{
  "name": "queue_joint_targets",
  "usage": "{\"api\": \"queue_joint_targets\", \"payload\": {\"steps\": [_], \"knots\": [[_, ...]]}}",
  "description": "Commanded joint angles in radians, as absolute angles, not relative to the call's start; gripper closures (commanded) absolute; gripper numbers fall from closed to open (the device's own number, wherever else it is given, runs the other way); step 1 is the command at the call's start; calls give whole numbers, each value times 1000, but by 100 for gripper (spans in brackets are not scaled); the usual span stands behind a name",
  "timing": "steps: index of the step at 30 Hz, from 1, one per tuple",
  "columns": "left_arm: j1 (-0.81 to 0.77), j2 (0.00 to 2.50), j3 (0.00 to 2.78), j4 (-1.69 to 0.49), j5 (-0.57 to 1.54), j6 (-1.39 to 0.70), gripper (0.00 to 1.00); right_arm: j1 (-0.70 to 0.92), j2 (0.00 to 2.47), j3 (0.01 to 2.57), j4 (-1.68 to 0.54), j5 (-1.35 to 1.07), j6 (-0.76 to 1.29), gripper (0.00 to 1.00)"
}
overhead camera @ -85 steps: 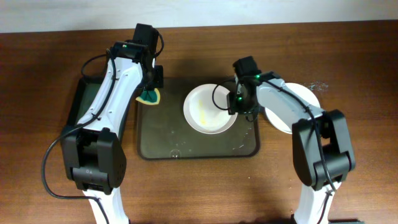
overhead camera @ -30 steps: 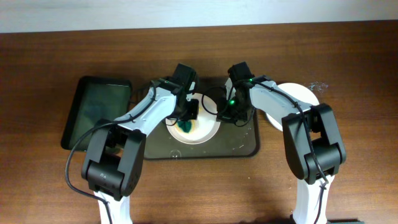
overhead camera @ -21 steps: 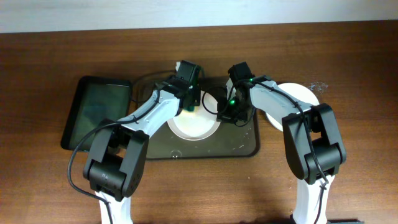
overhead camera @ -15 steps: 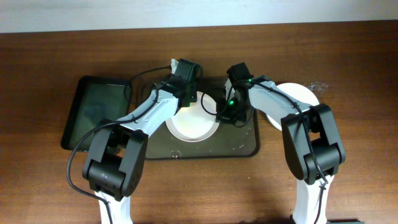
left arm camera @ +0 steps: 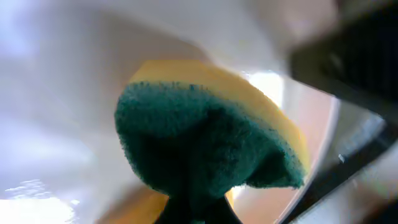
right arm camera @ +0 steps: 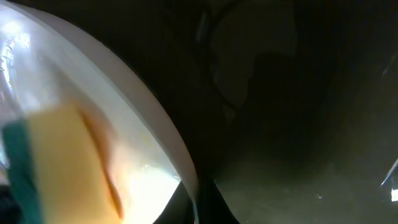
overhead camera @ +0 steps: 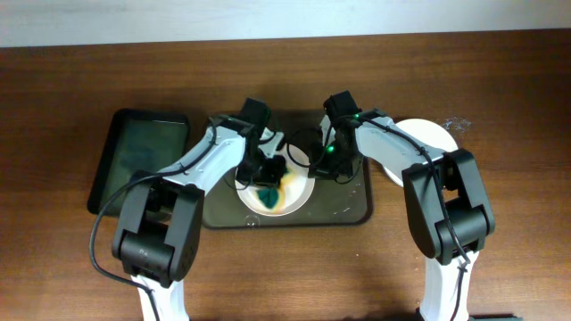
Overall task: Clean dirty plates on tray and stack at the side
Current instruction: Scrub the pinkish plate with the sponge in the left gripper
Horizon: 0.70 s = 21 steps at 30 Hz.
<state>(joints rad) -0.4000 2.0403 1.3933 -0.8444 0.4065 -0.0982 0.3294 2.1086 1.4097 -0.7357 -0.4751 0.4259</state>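
**Q:** Since the plate (overhead camera: pixel 294 200) is what needs cleaning, where does it sit?

**A:** It lies open face up on the left half of the dark brown tray (overhead camera: pixel 346 210). The tray is at the middle of the surface (overhead camera: pixel 500 89), somewhat nearer the far edge.

**Q:** What are the two claws doing?

**A:** The left claw (overhead camera: pixel 266 181) is clamped on a green-and-yellow sponge (left arm camera: pixel 205 143), which bulges in its grip and presses into the plate's hollow. The right claw (overhead camera: pixel 333 162) is at the plate's right rim. In the right wrist view the white rim runs down between its fingers, so I judge it pinched shut there, steadying the plate.

**Q:** How will the plate handle?

**A:** Probably stiff, smooth and breakable, and slippery where it is smeared. The thin raised rim looks like the only place to take hold, and it wants a firm, gentle pinch.

**Q:** Which way does it point?

**A:** It is round, so it has no long axis. The tray's long axis runs left to right, parallel to the far edge.

**Q:** Anything else nearby?

**A:** A side plate (overhead camera: pixel 435 141) rests off the tray, just beside its right end. A narrow black tray (overhead camera: pixel 138 168) lies toward the left edge.
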Motion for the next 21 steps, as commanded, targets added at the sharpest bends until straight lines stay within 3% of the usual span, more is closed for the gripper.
{"api": "queue_joint_targets", "payload": {"steps": [1, 4, 11, 15, 18, 21], "knots": [[-411, 2061, 1378, -846, 533, 17, 100, 299, 2133, 1397, -729, -464, 451, 96], [-411, 2061, 1378, -798, 435, -4, 100, 296, 2133, 1397, -730, -464, 451, 96], [-384, 2061, 1379, -499, -79, -335, 100, 297, 2133, 1397, -763, -448, 450, 96], [-381, 2061, 1379, -465, -370, -420, 100, 300, 2133, 1397, -770, -386, 450, 96], [-381, 2061, 1378, -522, -352, -411, 100, 298, 2133, 1397, -766, -380, 450, 96], [-382, 2061, 1378, -641, 25, -253, 100, 298, 2133, 1397, -764, -381, 450, 96]]}}
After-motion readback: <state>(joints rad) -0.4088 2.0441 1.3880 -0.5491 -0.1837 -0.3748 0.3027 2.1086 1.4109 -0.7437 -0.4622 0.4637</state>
